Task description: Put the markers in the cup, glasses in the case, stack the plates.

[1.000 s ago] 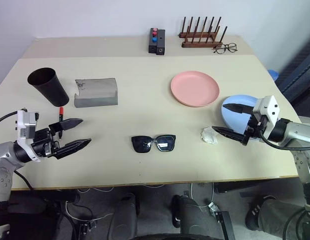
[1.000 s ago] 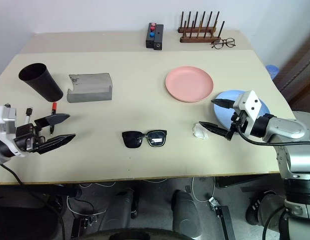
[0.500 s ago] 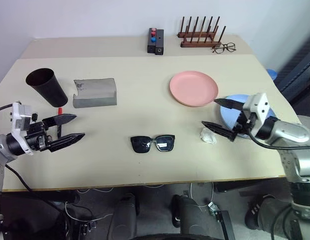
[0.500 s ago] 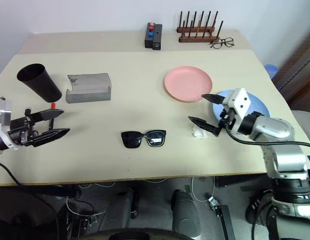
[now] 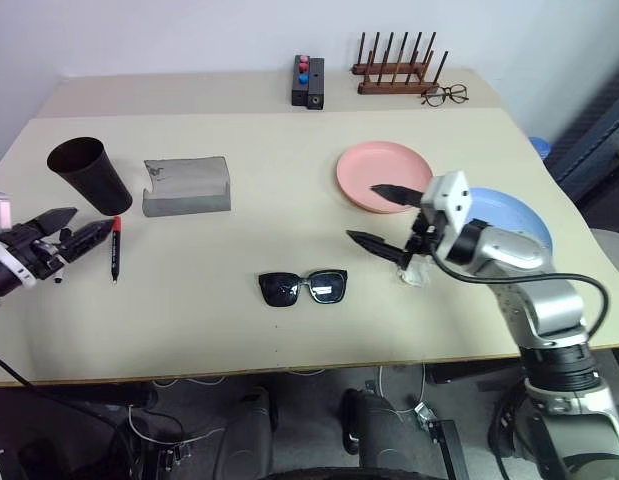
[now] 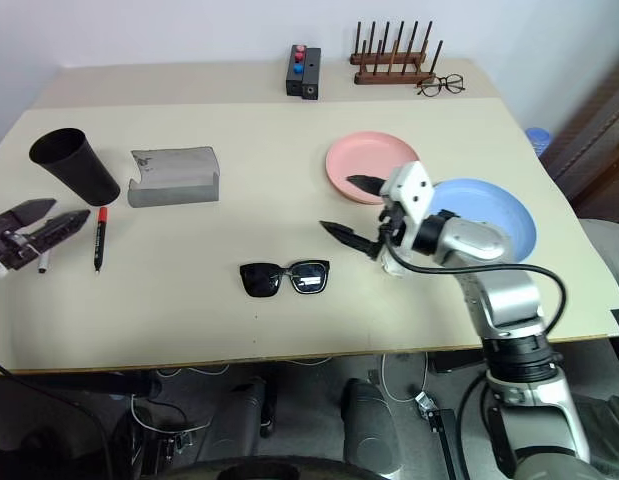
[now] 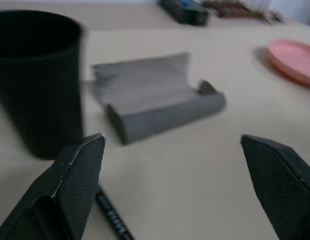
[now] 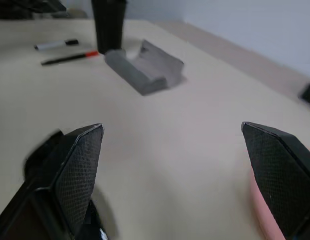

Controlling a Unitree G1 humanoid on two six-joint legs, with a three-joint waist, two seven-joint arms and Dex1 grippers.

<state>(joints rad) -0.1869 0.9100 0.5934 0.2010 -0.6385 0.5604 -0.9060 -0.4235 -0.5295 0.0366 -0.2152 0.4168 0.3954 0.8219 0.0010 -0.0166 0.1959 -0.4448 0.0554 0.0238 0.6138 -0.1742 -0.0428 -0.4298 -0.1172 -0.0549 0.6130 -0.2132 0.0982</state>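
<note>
The dark cup (image 5: 89,175) stands at the far left, with the grey case (image 5: 187,185) to its right. The red-capped marker (image 5: 115,248) lies in front of the cup, the white marker (image 6: 42,263) just left of it. My left gripper (image 5: 93,219) hovers open at the left table edge, beside the markers and holding nothing. Black sunglasses (image 5: 303,287) lie near the middle front. The pink plate (image 5: 386,177) and blue plate (image 5: 509,225) sit side by side on the right. My right gripper (image 5: 361,212) is open and empty over the table in front of the pink plate.
A crumpled white wad (image 5: 414,272) lies under my right wrist. At the back stand a wooden peg rack (image 5: 394,70), thin clear spectacles (image 5: 449,95) and a black box with coloured buttons (image 5: 309,82). The table's front edge is close to the sunglasses.
My right gripper swung left from over the blue plate to in front of the pink plate. My left gripper drew out to the left edge, uncovering the red-capped marker. Both stayed open.
</note>
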